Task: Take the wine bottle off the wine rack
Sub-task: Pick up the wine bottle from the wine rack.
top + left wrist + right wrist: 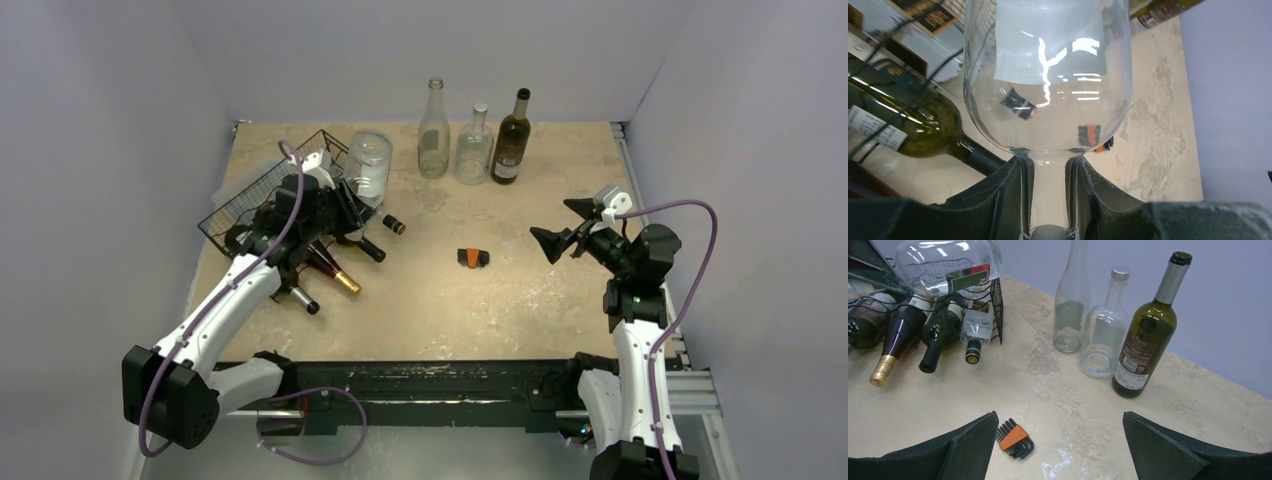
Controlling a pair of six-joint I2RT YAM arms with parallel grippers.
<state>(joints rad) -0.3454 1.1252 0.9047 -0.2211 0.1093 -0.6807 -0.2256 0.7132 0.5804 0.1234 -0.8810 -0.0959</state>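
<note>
Wine bottle [1048, 75] here is the clear glass one with a pale label, held by its neck in the left gripper [1048, 172], whose two dark fingers [1008, 195] are pressed in on the glass from either side. In the top view it sits in the upper left of the frame, raised at the right-hand end of the wine rack [245, 200], with its broad body pointing away from the wrist. Whether the glass is touching the wire cannot be told. The step in hand looks like drawing the bottle clear. Done well, that means a firm pinch, since the heavy body hangs out beyond the fingers and could swing or slip. It should travel up and toward the middle of the frame before coming down, passing over the dark bottles [908, 325] whose necks jut from the lower shelf. It should also stop short of the three upright bottles [474, 150] at the top centre. A bare patch of worktop [450, 310] in the centre seems the safest landing. The right gripper [562, 226] is at the right of the frame, well apart, its fingers spread wide and holding nothing.
</note>
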